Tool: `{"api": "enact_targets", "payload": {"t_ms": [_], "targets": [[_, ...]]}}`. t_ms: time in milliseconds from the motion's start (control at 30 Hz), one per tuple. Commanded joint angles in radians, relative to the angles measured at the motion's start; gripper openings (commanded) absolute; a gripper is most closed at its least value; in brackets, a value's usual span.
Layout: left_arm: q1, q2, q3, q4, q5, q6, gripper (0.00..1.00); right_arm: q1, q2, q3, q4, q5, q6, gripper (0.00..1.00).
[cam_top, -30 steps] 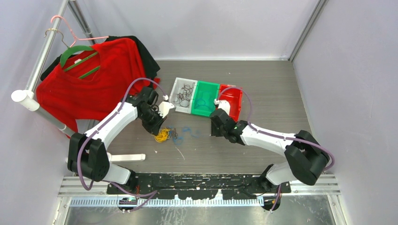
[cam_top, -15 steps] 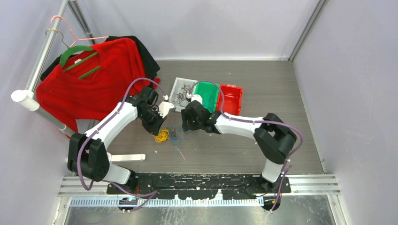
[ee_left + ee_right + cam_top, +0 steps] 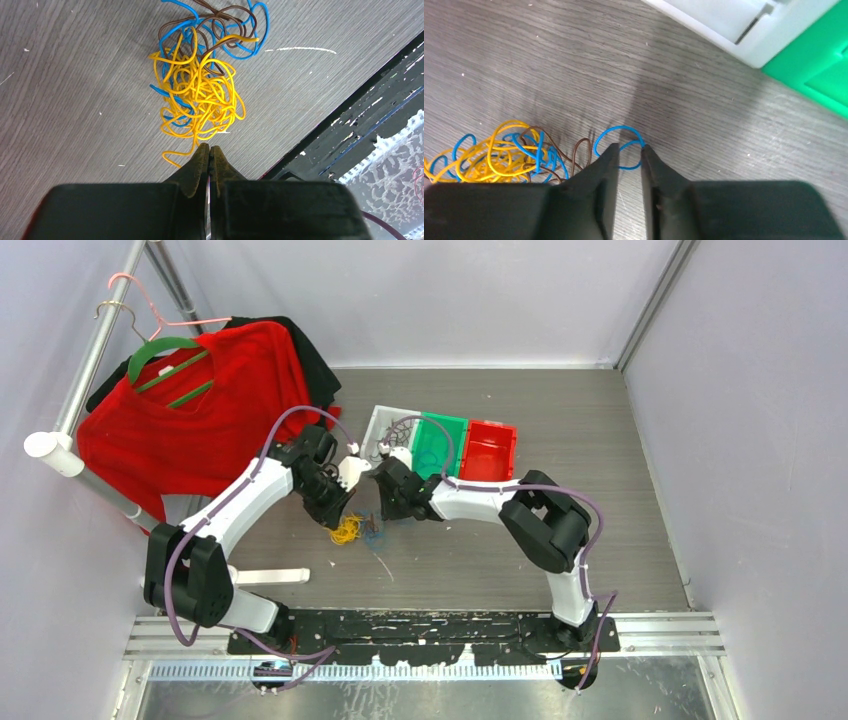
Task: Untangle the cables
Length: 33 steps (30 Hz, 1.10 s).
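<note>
Item: tangle of thin yellow-orange, blue and dark brown cords (image 3: pixel 200 95) — one clump on the grey wood-grain table top (image 3: pixel 70 75), between the two grippers, on the near side of the white plastic tray (image 3: pixel 724 20) and green plastic bin (image 3: pixel 819 65). L. black two-finger gripper (image 3: pixel 209 148): tips pressed together at the edge of the yellow loops; whether a strand is caught — cannot tell. R. black two-finger gripper (image 3: pixel 628 150): fingers narrowly apart, tips over a lone blue loop at the clump's edge.
</note>
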<state>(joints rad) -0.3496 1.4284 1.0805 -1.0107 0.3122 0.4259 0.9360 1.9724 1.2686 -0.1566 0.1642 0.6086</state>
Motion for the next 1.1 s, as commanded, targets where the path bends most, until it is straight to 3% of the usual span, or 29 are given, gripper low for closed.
{"api": "enact_targets", "payload": {"t_ms": [0,33,67,433,633,667,800,1067], "targets": [[0.001,-0.033,0.019,0.006,0.022,-0.005,0.00,0.004,-0.009,0.017,-0.003,0.027,0.040,0.13],[0.001,-0.035,0.018,0.006,0.021,-0.006,0.00,0.002,-0.021,0.008,-0.005,0.042,0.043,0.03],[0.001,-0.035,0.016,0.007,0.021,-0.006,0.00,-0.001,-0.041,-0.006,-0.007,0.060,0.042,0.01],[0.001,-0.053,-0.002,0.006,-0.015,0.006,0.00,-0.091,-0.358,-0.188,-0.012,0.128,0.069,0.01],[0.000,-0.056,-0.015,0.011,-0.024,0.008,0.00,-0.113,-0.445,-0.254,-0.018,0.130,0.080,0.01],[0.001,-0.057,-0.014,0.011,-0.021,0.006,0.00,-0.107,-0.431,-0.240,-0.027,0.117,0.076,0.05],[0.001,-0.055,-0.014,0.010,-0.014,-0.006,0.00,-0.042,-0.333,-0.176,-0.036,0.140,0.080,0.42],[0.001,-0.063,-0.030,0.016,-0.004,-0.009,0.00,0.047,-0.122,0.005,-0.058,0.162,0.113,0.62]]}}
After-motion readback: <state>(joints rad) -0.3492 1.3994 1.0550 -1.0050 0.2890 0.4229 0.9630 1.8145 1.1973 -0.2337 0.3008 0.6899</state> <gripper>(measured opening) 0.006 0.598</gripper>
